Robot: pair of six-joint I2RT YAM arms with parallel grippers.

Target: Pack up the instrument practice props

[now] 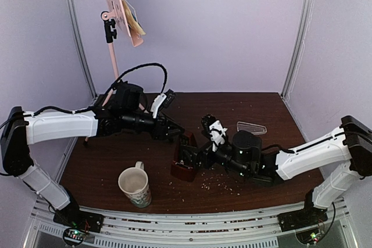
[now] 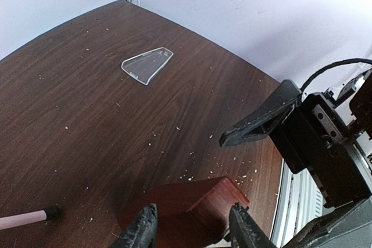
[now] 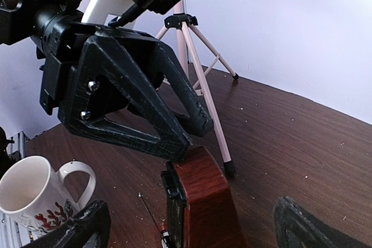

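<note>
Pink music stand (image 1: 112,53) seen well behind left claw (image 1: 177,133), sheets (image 1: 135,24) carried on its desk. Left claw fingers (image 2: 142,232) found part-spread astride top of metronome (image 1: 185,165); pinch or mere flanking could not be told. Mug (image 1: 135,187) stood nearer than left claw, apart. Metronome set upright on worktop (image 1: 244,105). Right claw (image 1: 195,155) spread wide, its fingers (image 3: 75,227) either side of metronome, clear of it. Clear cover (image 1: 251,127) laid flat behind right claw, apart.

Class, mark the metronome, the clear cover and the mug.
metronome (image 1: 183,169): top view, lower body.
clear cover (image 2: 147,65): left wrist view, panel middle.
mug (image 1: 139,197): top view, outer wall.
</note>
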